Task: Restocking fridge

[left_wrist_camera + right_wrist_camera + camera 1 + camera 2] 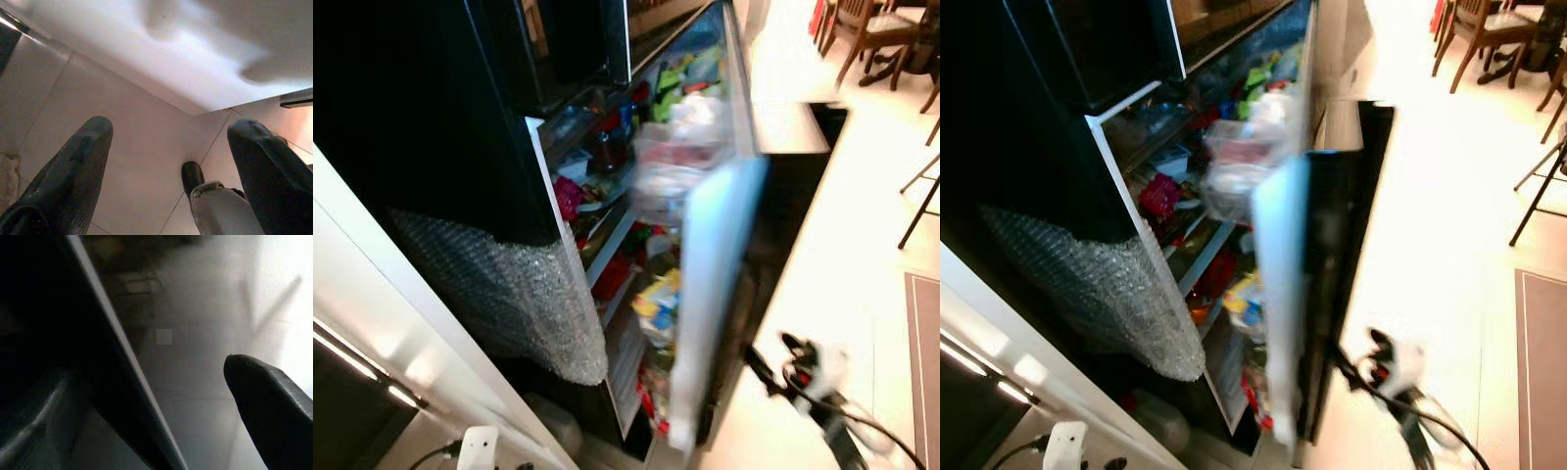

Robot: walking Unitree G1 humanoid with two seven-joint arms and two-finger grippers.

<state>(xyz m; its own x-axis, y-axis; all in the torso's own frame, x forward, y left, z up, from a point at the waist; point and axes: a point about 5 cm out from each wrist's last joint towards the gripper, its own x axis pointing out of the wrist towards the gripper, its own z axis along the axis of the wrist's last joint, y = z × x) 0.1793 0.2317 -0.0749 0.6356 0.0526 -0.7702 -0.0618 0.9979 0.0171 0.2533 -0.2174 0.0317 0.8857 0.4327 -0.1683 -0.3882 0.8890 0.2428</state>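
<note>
The fridge stands open, its shelves (597, 157) crowded with jars, bottles and packets. Its door (710, 294) swings out toward me, white edge forward, and the racks (658, 294) on its inner side are full of packets and bags. My right gripper (771, 360) is low at the door's black outer face. In the right wrist view this gripper (146, 372) is open, with the door's edge (122, 362) running between one blurred finger and the other finger (274, 406). My left gripper (168, 127) hangs open over the floor tiles with nothing in it.
Bubble wrap (509, 284) covers the lower side of the black fridge body. A white counter edge (372, 323) runs along the left. Wooden chairs (871, 29) stand at the far right, beside a mat (925, 362). A small white device (478, 448) sits at the bottom.
</note>
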